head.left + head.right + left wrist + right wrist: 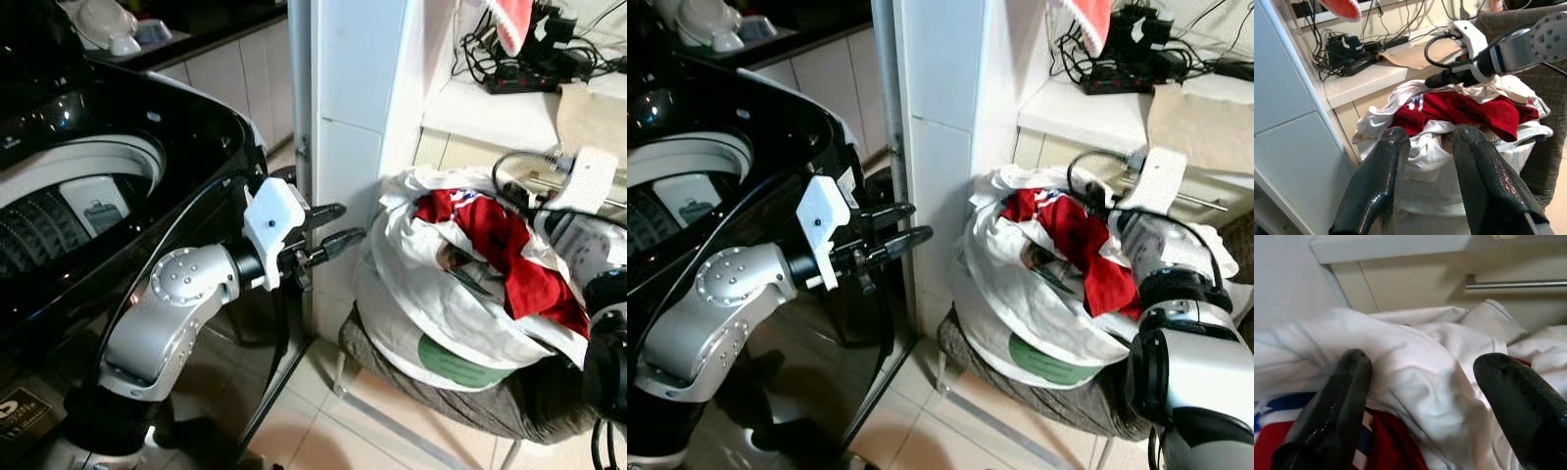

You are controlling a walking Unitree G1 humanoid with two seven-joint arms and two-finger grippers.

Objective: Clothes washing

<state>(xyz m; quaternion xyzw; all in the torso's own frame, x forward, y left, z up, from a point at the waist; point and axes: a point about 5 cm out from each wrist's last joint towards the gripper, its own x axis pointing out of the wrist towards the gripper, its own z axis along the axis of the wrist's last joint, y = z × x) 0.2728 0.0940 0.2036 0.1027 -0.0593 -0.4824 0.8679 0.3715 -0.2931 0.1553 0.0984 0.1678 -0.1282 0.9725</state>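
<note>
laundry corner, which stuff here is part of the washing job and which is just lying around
Part of the job:
- washing machine, lid open
- laundry bag on a chair
- red garment on top
- right gripper, open over the white cloth
- left gripper, open, beside the machine

Lying about:
- power strip and cables on the shelf
- white items on the counter

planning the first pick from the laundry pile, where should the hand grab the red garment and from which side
Grip the bunched ridge of the red garment where it lies exposed on top of the white clothes. Come from above: its lower edge lies loose over the white cloth. The right hand, open, already hangs over the pile near its far edge.
</note>
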